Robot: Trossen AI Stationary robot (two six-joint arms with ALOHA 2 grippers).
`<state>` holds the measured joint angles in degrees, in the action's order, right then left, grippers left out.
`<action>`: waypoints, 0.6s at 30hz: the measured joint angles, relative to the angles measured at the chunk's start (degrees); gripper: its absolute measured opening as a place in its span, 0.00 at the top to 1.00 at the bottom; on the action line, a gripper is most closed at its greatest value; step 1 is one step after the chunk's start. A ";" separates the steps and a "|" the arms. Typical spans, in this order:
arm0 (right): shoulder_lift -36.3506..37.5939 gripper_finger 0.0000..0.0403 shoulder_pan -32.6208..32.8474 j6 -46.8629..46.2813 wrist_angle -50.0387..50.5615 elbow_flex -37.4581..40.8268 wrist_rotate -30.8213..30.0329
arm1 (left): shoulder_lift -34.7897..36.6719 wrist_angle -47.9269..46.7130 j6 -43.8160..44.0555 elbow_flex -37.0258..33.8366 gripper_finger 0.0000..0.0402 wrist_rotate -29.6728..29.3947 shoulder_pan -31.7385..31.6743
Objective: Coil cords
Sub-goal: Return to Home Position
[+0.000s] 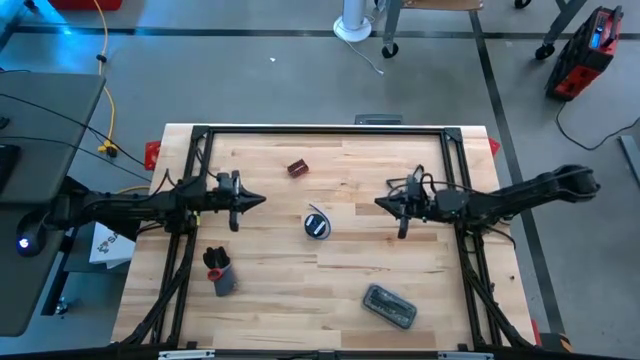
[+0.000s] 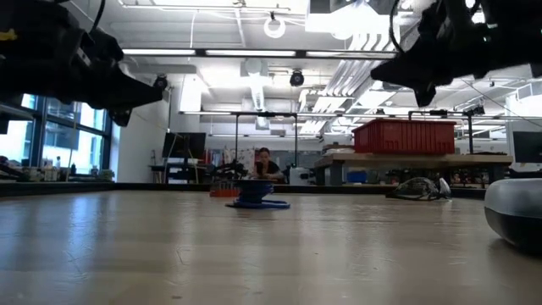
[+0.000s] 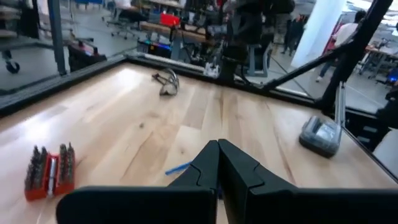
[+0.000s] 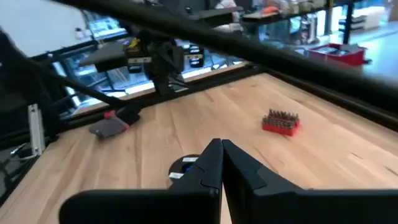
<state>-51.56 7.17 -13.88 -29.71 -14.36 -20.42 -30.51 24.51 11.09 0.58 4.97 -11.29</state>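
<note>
Blue cord, black reel, red bit set

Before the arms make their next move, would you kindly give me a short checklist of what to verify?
1. Left gripper shut and empty: ok.
2. Right gripper shut and empty: ok.
3. Reel flat on the table between them, touched by neither: ok.
4. Blue cord fully wound: cannot tell; a short blue end shows beside the reel.
5. Red bit holder and grey case apart from both arms: ok.
</note>
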 joint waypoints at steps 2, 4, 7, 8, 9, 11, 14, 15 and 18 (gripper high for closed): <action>-0.94 1.00 -0.52 0.90 -4.88 2.47 1.19 | 0.03 0.91 -0.29 0.00 1.00 -0.88 0.00; -1.11 1.00 -1.84 1.00 -7.76 4.15 3.62 | 0.03 0.95 -0.43 0.00 1.00 -1.10 0.00; -0.94 1.00 -4.71 0.88 -8.23 6.10 11.40 | 0.05 0.23 -2.99 0.01 1.00 -1.18 0.00; -0.95 1.00 -5.78 1.50 -8.18 6.59 14.32 | 0.03 -0.56 -4.56 0.02 1.00 -0.98 0.00; -0.92 1.00 -7.01 2.57 -8.04 7.18 16.54 | 0.04 -1.39 -5.77 0.01 1.00 -0.70 0.02; -0.93 1.00 -9.40 5.99 -7.84 8.58 19.02 | 0.01 -2.86 -5.77 0.01 1.00 -0.33 0.07; -0.93 1.00 -12.21 8.80 -8.70 10.54 21.33 | 0.05 -3.61 -1.33 0.02 1.00 -0.20 0.07; -0.92 1.00 -12.61 8.77 -8.28 10.88 22.08 | 0.05 -4.06 1.20 0.02 1.00 0.36 0.07; -1.09 1.00 -12.64 8.38 -2.44 11.56 23.12 | 0.03 -5.75 9.57 0.02 1.00 2.24 0.58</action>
<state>-52.65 -5.47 -5.50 -32.14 -2.80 2.70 -30.48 18.76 20.65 0.60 7.21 -10.71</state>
